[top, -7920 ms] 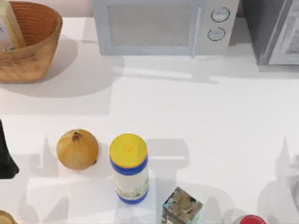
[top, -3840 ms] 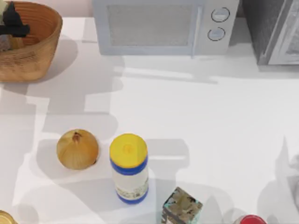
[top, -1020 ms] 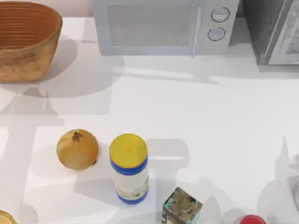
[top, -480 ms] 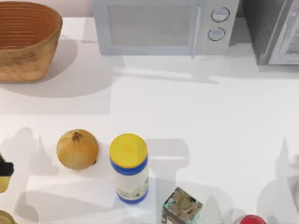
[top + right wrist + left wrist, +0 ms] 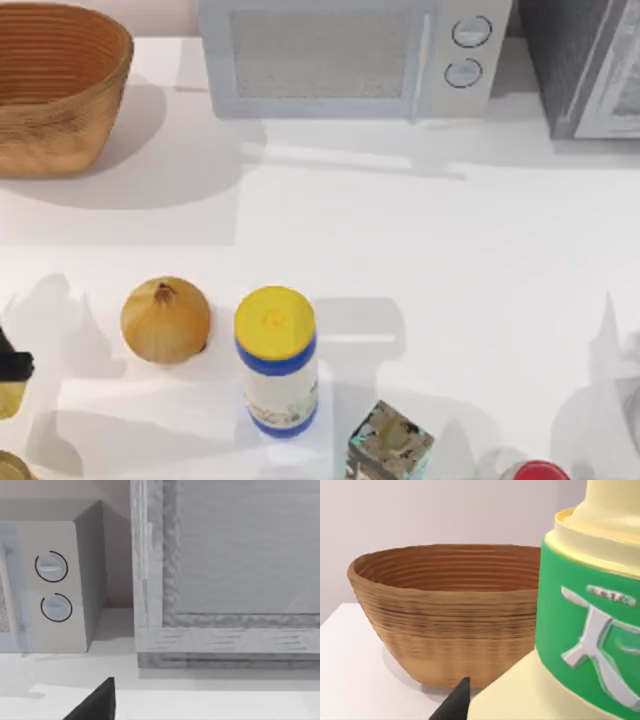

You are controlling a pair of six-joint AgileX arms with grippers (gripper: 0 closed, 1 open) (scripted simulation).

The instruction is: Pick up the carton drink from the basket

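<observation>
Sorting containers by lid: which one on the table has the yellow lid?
The white jar with the blue bands, standing beside the onion. The patterned box has no such lid.

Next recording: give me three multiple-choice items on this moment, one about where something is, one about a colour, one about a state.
1. Where is the onion on the table?
A. Inside the basket
B. Just left of the yellow-lidded jar
C. On top of the microwave

2. What colour is the band on the carton drink?
A. Green
B. Red
C. Black

3. What is the state of the basket?
A. It holds the carton drink
B. It lies tipped on its side
C. It stands upright with nothing in it

Answers:
1. B: in the top view the onion sits beside the yellow-lidded jar, on its left.
2. A: the left wrist view shows the carton drink close up with a green band.
3. C: the basket stands upright and its ribbed inside is bare, while the left gripper holds the carton at the table's left edge.
</observation>
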